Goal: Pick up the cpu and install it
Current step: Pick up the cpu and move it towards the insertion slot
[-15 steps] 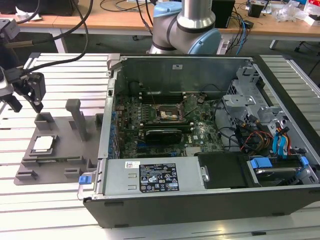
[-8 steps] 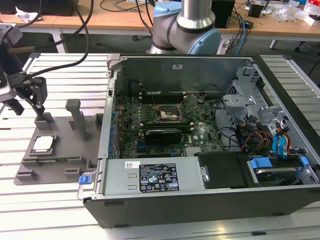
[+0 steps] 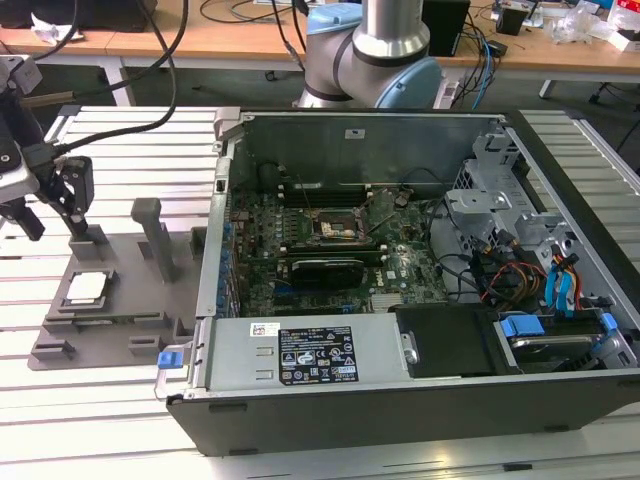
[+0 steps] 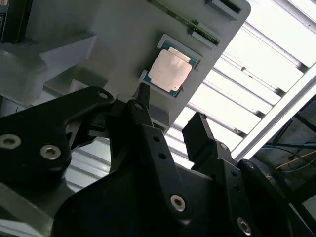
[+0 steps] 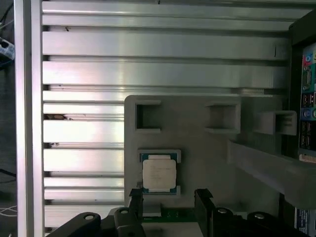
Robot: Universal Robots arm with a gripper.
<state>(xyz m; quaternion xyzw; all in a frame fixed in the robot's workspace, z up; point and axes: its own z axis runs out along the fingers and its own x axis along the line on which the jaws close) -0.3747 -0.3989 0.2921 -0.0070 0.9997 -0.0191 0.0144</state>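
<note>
Hovering near the cpu [image 5: 159,175], pincer [image 5: 169,195] spread; exterior view shows the socket [image 3: 338,231].

Cpu [image 5: 159,175]: matt silver metal lid. Tray [image 5: 197,158]: smooth matt grey plastic. Table [image 5: 148,44]: ribbed aluminium, satin sheen.

The exterior view's left edge cuts off the gripper [image 3: 52,226].
</note>
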